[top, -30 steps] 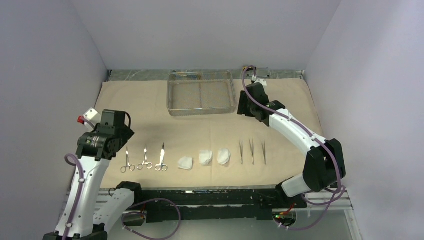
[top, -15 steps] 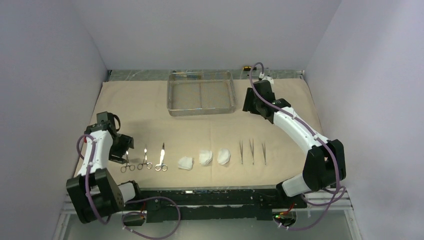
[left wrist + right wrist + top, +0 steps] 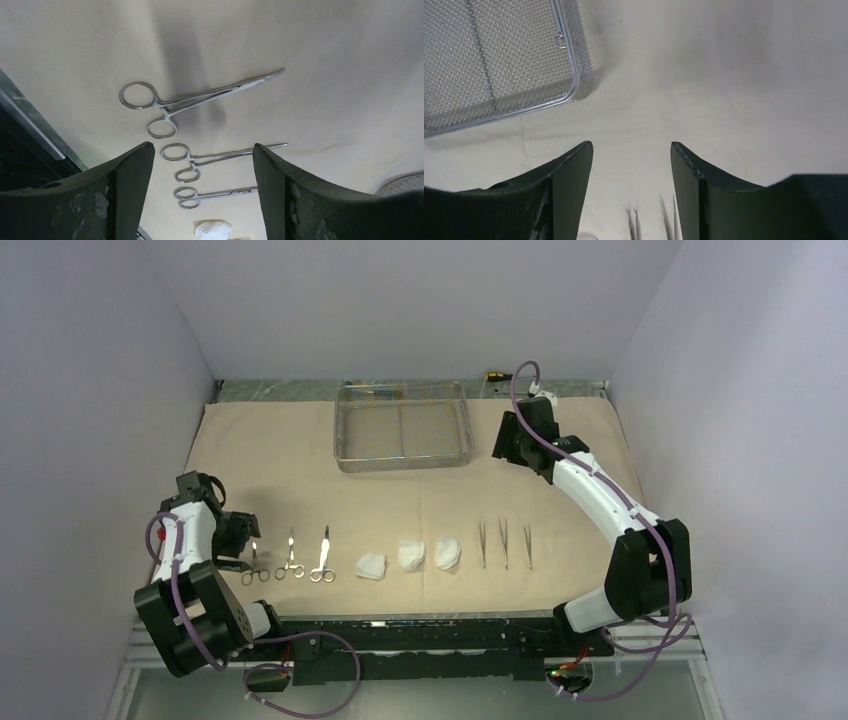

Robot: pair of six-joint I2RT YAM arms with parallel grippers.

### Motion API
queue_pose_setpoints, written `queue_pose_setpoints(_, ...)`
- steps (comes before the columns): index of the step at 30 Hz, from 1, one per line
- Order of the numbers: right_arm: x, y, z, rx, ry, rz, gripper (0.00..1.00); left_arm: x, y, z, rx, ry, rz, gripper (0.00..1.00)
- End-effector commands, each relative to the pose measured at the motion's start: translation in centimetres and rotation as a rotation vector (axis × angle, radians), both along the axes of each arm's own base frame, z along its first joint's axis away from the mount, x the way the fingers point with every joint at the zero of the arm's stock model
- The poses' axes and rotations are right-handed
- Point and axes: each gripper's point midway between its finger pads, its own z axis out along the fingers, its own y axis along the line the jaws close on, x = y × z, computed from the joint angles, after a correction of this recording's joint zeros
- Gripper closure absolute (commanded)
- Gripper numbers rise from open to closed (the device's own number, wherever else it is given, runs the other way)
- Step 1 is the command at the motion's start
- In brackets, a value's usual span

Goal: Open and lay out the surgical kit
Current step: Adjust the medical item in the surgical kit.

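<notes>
The beige wrap cloth lies spread flat. The steel wire-mesh tray stands empty at the back middle, its corner in the right wrist view. Along the front lie three ring-handled clamps, three white gauze pads and three tweezers. My left gripper is open, low beside the leftmost clamp, holding nothing. Open and empty too, my right gripper hovers just right of the tray.
A strip of bare tabletop runs along the cloth's back edge, with a small dark and yellow object on it. Walls close in on the left, back and right. The arm bases sit along the near edge.
The left arm has folded down and back to the near left, bringing its gripper low beside the leftmost clamp. The right gripper has drifted slightly right, away from the tray.
</notes>
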Motion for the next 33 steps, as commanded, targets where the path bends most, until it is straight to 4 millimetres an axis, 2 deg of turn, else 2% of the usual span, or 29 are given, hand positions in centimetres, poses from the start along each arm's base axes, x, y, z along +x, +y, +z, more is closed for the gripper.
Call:
queue_pose_setpoints(1, 1.3, 0.5, 1.2, 0.046, -0.047, -0.003, 0.38, -0.8, 0.2, -0.1, -0.003, -0.019, 0.065, 0.23)
queue_pose_setpoints(16, 2.2, -0.3, 0.2, 0.078, -0.006, -0.045, 0.39, -2.9, 0.3, -1.3, -0.024, 0.093, 0.141, 0.22)
queue_pose_setpoints(25, 3.0, -0.2, -0.9, 0.084, 0.050, -0.048, 0.42, -3.0, 0.3, -2.8, -0.053, 0.142, 0.123, 0.28)
queue_pose_setpoints(30, 3.3, -0.1, -1.1, 0.085, 0.054, -0.046, 0.43, -2.5, 0.4, -3.6, -0.070, 0.149, 0.116, 0.28)
queue_pose_setpoints(33, 3.6, -0.1, -1.1, 0.085, 0.054, -0.047, 0.44, -1.9, 0.9, -4.3, -0.056, 0.134, 0.092, 0.31)
